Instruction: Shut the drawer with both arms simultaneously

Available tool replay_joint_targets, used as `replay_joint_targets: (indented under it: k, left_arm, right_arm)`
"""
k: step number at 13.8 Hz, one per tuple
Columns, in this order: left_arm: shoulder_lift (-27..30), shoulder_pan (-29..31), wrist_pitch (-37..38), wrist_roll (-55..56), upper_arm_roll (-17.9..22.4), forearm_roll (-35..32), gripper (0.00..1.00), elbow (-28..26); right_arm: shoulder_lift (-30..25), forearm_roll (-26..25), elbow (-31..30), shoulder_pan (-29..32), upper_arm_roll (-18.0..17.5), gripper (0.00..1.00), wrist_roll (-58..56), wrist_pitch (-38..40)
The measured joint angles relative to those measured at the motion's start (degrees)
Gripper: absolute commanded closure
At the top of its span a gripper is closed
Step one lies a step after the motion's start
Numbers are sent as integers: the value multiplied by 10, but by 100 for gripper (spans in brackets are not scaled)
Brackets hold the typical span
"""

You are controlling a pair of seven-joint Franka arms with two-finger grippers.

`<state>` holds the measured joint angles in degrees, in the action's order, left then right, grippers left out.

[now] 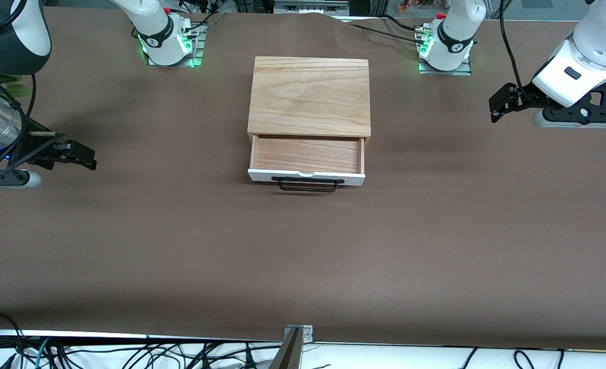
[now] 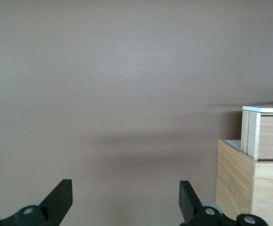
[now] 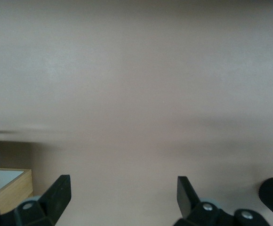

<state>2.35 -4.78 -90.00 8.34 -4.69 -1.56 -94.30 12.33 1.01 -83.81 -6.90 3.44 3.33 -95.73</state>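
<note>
We are hovering both pincers, fingers apart and empty: the left pincer and right pincer over opposite worktop ends. The drawer is sitting pulled out mid-worktop. Uneven pushes would probably skew it, jamming it in its box.

Open drawer mid-table, both hands wide apart.
</note>
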Motion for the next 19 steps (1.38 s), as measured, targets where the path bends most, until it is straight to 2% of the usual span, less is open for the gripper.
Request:
replay_joint_targets:
  k: [19]
  left_arm:
    - [-5, 0, 0, 2, 0, 0, 0, 0]
  right_arm:
    - [0, 0, 0, 5, 2, 0, 0, 0]
